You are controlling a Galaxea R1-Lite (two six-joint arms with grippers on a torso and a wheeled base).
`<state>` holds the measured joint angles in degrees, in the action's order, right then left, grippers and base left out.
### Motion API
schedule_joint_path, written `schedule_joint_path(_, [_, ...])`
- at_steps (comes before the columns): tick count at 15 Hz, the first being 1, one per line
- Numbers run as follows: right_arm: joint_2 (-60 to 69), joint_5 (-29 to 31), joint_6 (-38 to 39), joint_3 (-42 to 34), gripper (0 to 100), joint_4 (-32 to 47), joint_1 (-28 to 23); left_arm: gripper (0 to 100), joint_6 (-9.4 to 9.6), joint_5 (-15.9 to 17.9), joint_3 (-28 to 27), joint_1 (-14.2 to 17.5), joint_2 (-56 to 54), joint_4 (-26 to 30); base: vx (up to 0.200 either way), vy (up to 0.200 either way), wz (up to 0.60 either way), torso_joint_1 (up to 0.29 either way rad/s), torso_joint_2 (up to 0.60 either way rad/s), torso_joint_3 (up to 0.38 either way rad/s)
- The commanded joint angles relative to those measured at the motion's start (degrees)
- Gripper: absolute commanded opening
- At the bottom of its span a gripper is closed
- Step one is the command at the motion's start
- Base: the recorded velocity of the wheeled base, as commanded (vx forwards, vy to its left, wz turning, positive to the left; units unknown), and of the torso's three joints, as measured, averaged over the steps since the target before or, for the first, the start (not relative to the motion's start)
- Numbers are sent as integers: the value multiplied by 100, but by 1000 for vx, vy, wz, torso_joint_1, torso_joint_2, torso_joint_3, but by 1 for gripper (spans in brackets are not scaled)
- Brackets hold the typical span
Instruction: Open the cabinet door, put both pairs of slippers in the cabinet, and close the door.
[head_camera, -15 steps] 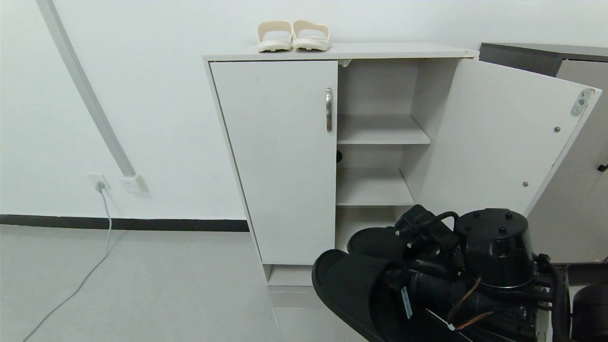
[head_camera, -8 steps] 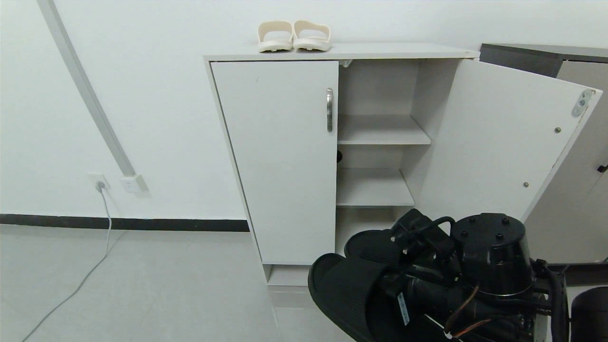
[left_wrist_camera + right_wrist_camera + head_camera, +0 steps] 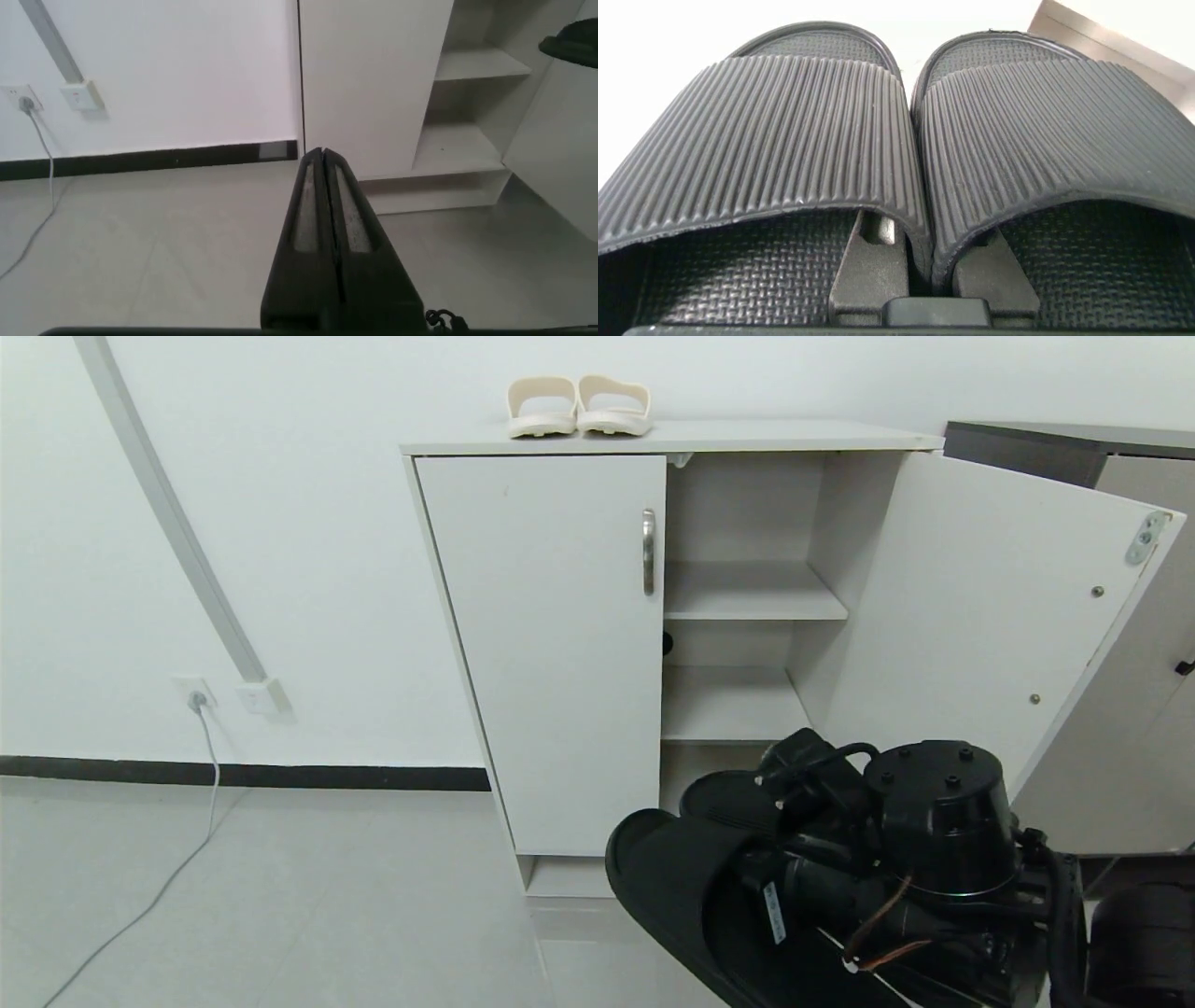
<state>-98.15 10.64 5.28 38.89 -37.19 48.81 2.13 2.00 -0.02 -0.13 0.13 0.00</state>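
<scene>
A: Where are the black slippers (image 3: 681, 868)?
B: Side by side, held low in front of the cabinet (image 3: 439, 616), by its open half. The right pincer (image 3: 929, 247) is clamped on their inner walls, one finger under each strap.
A: And the beige slippers (image 3: 579, 406)?
B: On the cabinet top, at the front edge, above the closed left door (image 3: 551, 653).
A: Is the right door (image 3: 971, 616) open?
B: Swung wide, with the shelves (image 3: 747, 602) showing.
A: What about the left pincer (image 3: 322, 159)?
B: Fingers pressed together, holding nothing, over the floor (image 3: 168, 252).

The black slippers (image 3: 674, 882) run off the head view's bottom edge. The closed left door (image 3: 551, 653) hides the cabinet's (image 3: 747, 435) left half.
</scene>
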Motion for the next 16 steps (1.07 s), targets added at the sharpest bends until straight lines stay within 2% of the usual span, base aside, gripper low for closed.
schedule_joint_path(1, [-882,1036,597,822,0,2,111,0,-161,-77,2,5,4,0,0,0,0,0,0,0])
schedule_joint_path(4, [-1848,2460,747,1886,0,-7,85,0,-161,-94,2,5,4,0,0,0,0,0,0,0])
schedule_joint_path(6, [-2130,2961,826,2307,0,-7,111,0,-161,-94,2,5,-5,0,0,0,0,0,0,0])
schedule_joint_path(7, [-2244,3304,826,2448,0,-7,120,0,-152,-94,2,5,4,0,0,-200,0,2,2,2])
schedule_joint_path(15, [-2332,3383,826,2501,0,-7,67,0,-152,-94,2,5,4,0,0,-200,0,2,3,2])
schedule_joint_path(16, [-2411,3374,826,2501,0,-16,14,0,-152,-94,2,5,4,0,0,0,0,0,0,0])
